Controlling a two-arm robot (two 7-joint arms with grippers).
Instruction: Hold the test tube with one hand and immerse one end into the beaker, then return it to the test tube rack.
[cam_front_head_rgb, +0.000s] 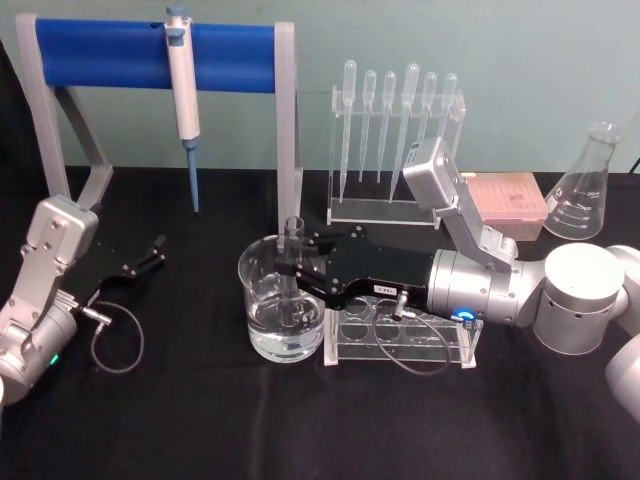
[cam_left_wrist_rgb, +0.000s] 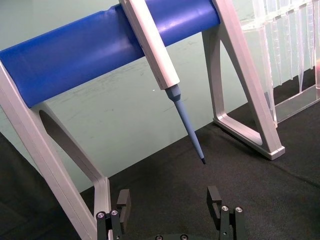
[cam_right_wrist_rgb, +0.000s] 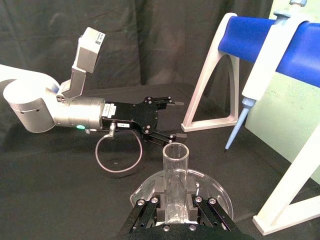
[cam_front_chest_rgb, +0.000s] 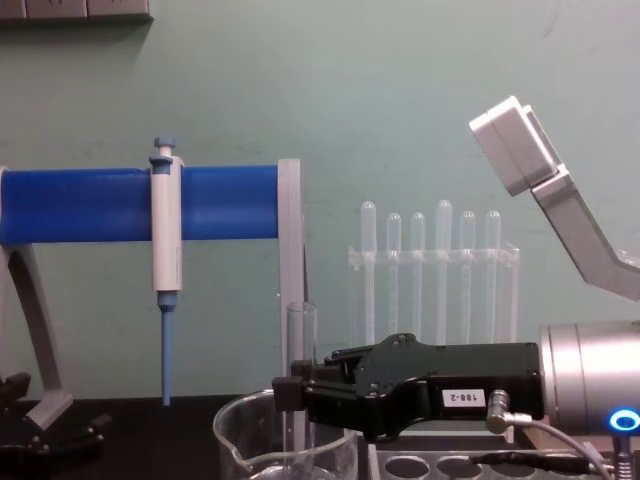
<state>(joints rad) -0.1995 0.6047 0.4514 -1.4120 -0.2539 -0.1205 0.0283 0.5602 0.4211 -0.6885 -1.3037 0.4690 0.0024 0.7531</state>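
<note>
Obs. 1: Where does the right gripper (cam_front_head_rgb: 292, 263) stand?

Obs. 2: Over the wide clear glass beaker (cam_front_head_rgb: 256, 300). Its black jaws are clamped on the long clear glass test tube (cam_front_head_rgb: 293, 238), a little below the mouth. The tube is upright, with its lower end inside the beaker and seemingly below the water line.

Obs. 1: The dip looks made. Advice for the lift?

Obs. 2: Raise straight up, keeping the tube vertical and off the beaker wall, until the round end clears the rim. Only then carry it to the clear acrylic test tube rack (cam_front_head_rgb: 350, 345) just beside the beaker. Seat it in an open hole before letting go.

Obs. 1: Left gripper (cam_left_wrist_rgb: 170, 197)?

Obs. 2: Parked at the table's left, fingers spread wide, holding nothing, below the white-and-blue pipettor (cam_left_wrist_rgb: 150, 45).
</note>
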